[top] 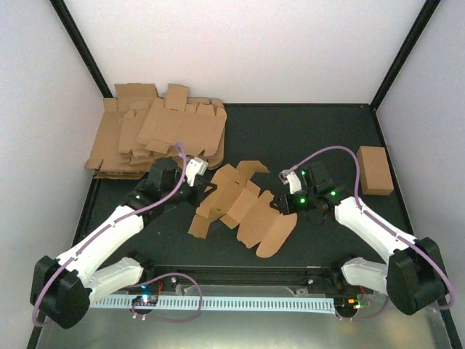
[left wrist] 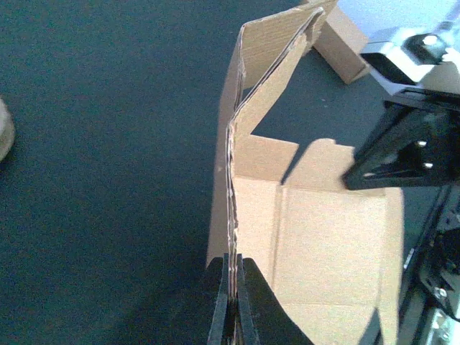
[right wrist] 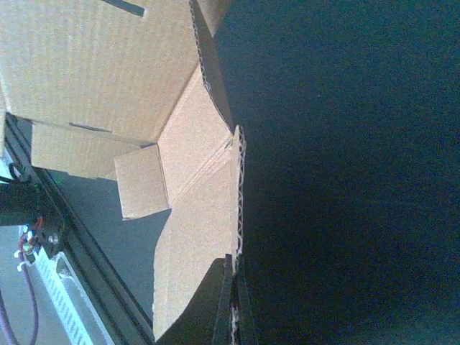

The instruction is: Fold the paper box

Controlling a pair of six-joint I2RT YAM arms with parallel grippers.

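The paper box [top: 243, 207] is a brown die-cut blank, partly unfolded, spread across the middle of the dark table between both arms. My left gripper [top: 203, 192] is at its left side. In the left wrist view that gripper [left wrist: 232, 287] is shut on an upright doubled edge of the paper box [left wrist: 323, 244]. My right gripper [top: 280, 204] is at the blank's right side. In the right wrist view it [right wrist: 233, 291] is shut on the corrugated edge of a flap of the paper box [right wrist: 194, 215].
A thick heap of flat brown blanks [top: 160, 131] lies at the back left. A smooth closed brown carton [top: 375, 170] stands at the right edge, also seen as the carton [left wrist: 345, 47] in the left wrist view. A black rail [top: 240, 273] runs along the front.
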